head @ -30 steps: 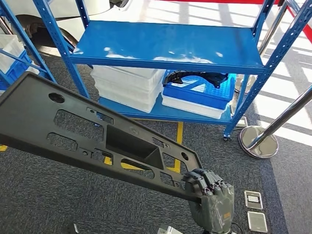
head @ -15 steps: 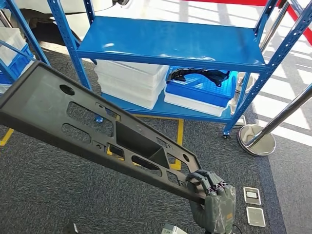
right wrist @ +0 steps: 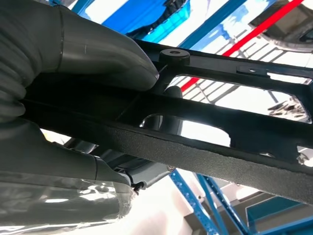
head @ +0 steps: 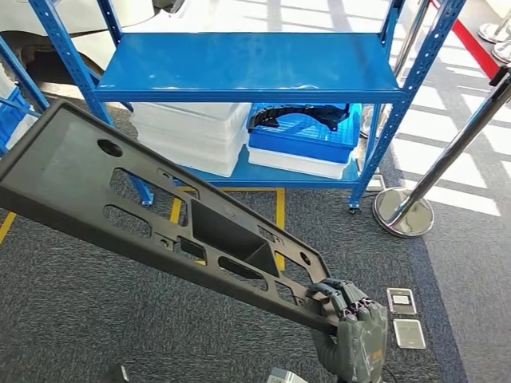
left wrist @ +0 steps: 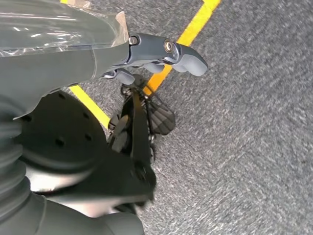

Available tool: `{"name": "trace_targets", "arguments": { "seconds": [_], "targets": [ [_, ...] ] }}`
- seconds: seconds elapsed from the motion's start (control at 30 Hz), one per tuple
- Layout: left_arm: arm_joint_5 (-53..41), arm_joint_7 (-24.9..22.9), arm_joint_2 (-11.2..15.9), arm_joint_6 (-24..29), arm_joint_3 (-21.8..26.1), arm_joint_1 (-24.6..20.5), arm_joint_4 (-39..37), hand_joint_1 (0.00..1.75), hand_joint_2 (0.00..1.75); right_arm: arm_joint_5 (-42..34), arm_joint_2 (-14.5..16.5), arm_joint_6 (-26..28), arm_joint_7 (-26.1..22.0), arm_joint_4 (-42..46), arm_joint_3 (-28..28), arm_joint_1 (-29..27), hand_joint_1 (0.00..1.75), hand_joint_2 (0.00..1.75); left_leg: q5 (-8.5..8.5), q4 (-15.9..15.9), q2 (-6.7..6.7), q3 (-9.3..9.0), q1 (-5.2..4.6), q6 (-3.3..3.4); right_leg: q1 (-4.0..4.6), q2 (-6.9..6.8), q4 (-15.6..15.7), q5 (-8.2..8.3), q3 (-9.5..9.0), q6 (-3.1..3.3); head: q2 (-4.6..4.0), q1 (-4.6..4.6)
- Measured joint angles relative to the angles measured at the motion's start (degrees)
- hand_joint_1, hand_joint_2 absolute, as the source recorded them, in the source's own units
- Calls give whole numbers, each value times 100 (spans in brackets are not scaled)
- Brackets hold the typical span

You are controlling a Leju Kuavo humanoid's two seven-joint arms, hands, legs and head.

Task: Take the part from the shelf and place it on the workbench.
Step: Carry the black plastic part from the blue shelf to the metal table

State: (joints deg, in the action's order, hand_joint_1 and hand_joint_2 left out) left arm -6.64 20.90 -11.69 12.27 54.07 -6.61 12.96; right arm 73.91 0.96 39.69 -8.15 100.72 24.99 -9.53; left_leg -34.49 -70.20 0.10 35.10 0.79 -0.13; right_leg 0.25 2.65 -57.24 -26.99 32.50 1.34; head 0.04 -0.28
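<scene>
A long black plastic part [head: 78,171] with several cut-outs and a boxy recess stretches from the left of the head view down to the lower right. There my right hand [head: 352,335] grips its near end, holding it in the air above the carpet. The right wrist view shows the thumb [right wrist: 103,56] pressed over the part's ribbed frame [right wrist: 221,156]. In front stands the blue shelf [head: 241,64], its upper board bare. My left hand [left wrist: 147,54] hangs over the grey carpet, fingers apart and holding nothing.
On the shelf's lower board lie stacked white bins [head: 187,132] and a blue crate [head: 307,136] with another black part [head: 301,113]. A chrome stanchion base [head: 402,211] and its slanted pole stand right. Floor plates [head: 401,301] and a yellow line [head: 279,223] mark the carpet.
The whole picture has shifted: the shelf and stanchion now sit further left, so the camera has turned. The part stays in my right hand in about the same pose.
</scene>
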Motion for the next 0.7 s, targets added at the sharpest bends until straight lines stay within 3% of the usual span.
{"name": "trace_targets", "arguments": {
  "seconds": [0.07,0.13,0.2,0.27,0.33,0.37,0.47,0.5,0.53,0.57,0.63,0.7],
  "targets": [
    [0,-1,3,-1,0,-1,0,0,175,3,3,0,-2,0,-7,1,175,175,294,758,-224,-382,40,5,5,118,-91,-6,60,-31,0,3],
    [-5,-5,4,-1,0,2,0,0,175,7,5,0,-3,2,-14,2,175,175,346,1062,-405,-499,58,16,6,228,-168,14,163,-95,-1,5],
    [-1,-8,3,-1,1,3,0,0,175,9,5,1,-5,4,-21,-13,175,175,372,1072,-334,-469,43,61,-14,323,-185,54,238,-171,-1,4],
    [9,-5,1,-2,1,-6,0,0,175,11,5,2,-13,4,-27,-23,175,175,414,1094,-201,-462,47,131,-21,179,-315,-48,312,-239,0,13],
    [9,-4,1,-4,0,-11,0,0,175,15,5,2,-30,4,-29,-15,175,175,435,1104,-80,-452,47,169,-25,-80,-688,-313,467,-292,0,24],
    [9,-4,0,-5,0,-8,0,0,175,16,5,2,-37,4,-29,-10,175,175,436,1104,-46,-449,43,173,-33,-135,-843,-413,531,-308,0,26],
    [4,-2,1,-5,0,0,0,0,175,16,5,2,-41,3,-29,-10,175,175,437,1103,11,-442,39,175,-45,-168,-1154,-565,658,-324,-1,26],
    [1,0,4,-4,1,7,0,0,175,19,5,2,-42,-2,-29,-12,175,175,438,1102,74,-436,38,175,-58,-182,-1418,-660,758,-339,-1,26],
    [-2,3,8,4,1,9,0,0,175,26,5,1,-33,-14,-31,-14,175,175,437,1101,171,-432,37,174,-75,-211,-1491,-650,747,-357,-1,26],
    [-4,5,10,14,1,7,0,0,175,33,5,1,-22,-26,-32,-15,175,175,435,1100,276,-431,38,171,-91,-257,-1402,-569,649,-370,0,26],
    [-4,9,12,33,0,-13,0,0,175,48,5,2,2,-43,-36,-7,175,175,427,1101,432,-439,31,143,-82,-445,-591,-236,177,-354,0,26],
    [-4,11,14,36,0,-25,0,0,175,54,4,2,8,-43,-37,7,175,175,428,1106,502,-438,17,83,-35,-553,-169,-148,-22,-288,0,21]
  ]
}}
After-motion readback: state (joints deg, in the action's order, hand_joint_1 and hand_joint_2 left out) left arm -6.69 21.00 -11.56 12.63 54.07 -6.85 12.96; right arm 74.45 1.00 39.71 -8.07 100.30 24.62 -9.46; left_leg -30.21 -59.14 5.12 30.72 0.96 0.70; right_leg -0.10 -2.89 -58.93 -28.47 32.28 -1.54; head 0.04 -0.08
